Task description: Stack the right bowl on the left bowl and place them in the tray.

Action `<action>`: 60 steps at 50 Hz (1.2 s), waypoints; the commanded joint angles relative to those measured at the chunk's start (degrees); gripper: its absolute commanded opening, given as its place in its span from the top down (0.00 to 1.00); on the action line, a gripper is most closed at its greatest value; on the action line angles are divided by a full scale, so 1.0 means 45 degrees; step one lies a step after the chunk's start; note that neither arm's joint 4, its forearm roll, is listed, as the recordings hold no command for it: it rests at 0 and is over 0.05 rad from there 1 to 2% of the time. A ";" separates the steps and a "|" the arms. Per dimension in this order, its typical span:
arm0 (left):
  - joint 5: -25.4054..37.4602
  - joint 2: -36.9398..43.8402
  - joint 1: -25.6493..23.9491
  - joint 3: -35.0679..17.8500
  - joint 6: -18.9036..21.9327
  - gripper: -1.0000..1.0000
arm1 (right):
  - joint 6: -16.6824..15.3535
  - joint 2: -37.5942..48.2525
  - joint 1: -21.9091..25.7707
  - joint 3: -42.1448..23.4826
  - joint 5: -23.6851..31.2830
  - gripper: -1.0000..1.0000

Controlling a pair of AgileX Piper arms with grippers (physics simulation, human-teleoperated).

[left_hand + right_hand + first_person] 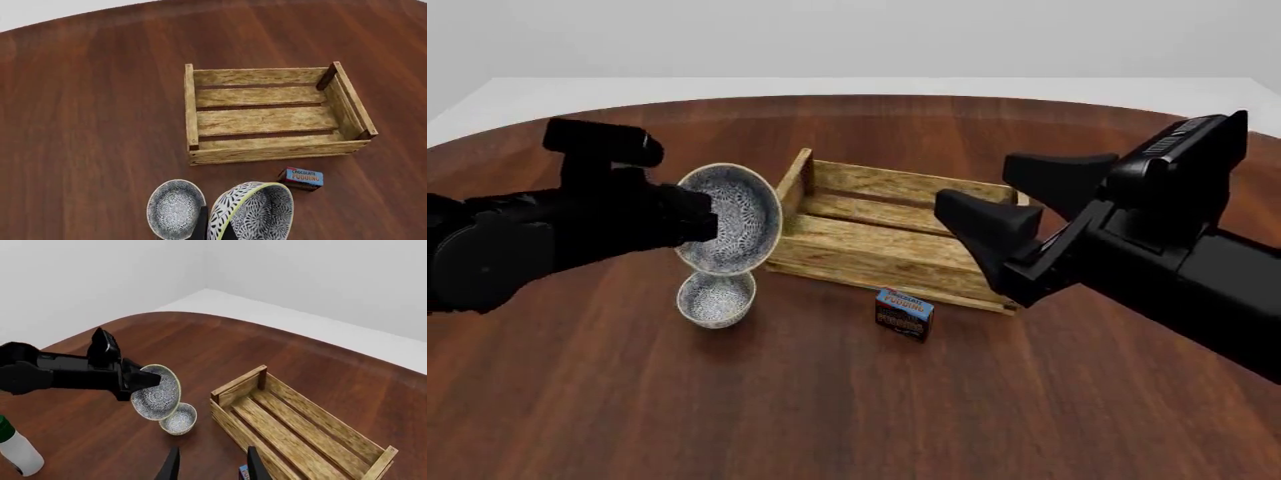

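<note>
Left gripper is clamping the larger patterned bowl by its rim, tilted, above the smaller bowl sitting on the table. Right gripper is hovering with fingers spread, holding nothing, near the wooden crate and the chocolate pudding carton.

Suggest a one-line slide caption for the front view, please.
Left tool holds the larger bowl tilted above the small bowl, beside the tray.

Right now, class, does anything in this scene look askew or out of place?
Yes: the larger bowl is tipped on edge in the left gripper, above the smaller bowl on the table. A pudding carton lies beside the tray, and a bottle stands apart.
</note>
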 commanded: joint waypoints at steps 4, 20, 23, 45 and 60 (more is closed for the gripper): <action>0.0800 0.1013 0.0500 -0.0796 -0.0514 1.00 | -0.0014 0.0170 -0.0004 -0.0002 -0.0090 0.00; 0.0503 0.1706 0.0627 -0.0765 -0.1054 1.00 | -0.0013 0.0224 -0.0005 -0.0009 -0.0106 0.00; 0.0447 0.1874 0.0845 -0.0776 -0.1045 1.00 | -0.0011 0.0230 -0.0018 0.0003 -0.0125 0.00; -0.0565 0.2423 0.1441 -0.0087 -0.1566 1.00 | -0.0029 0.0222 0.0016 0.0047 -0.0144 0.00; -0.1577 0.3347 0.1622 0.0230 -0.2169 1.00 | -0.0026 0.0184 0.0008 0.0046 -0.0121 0.00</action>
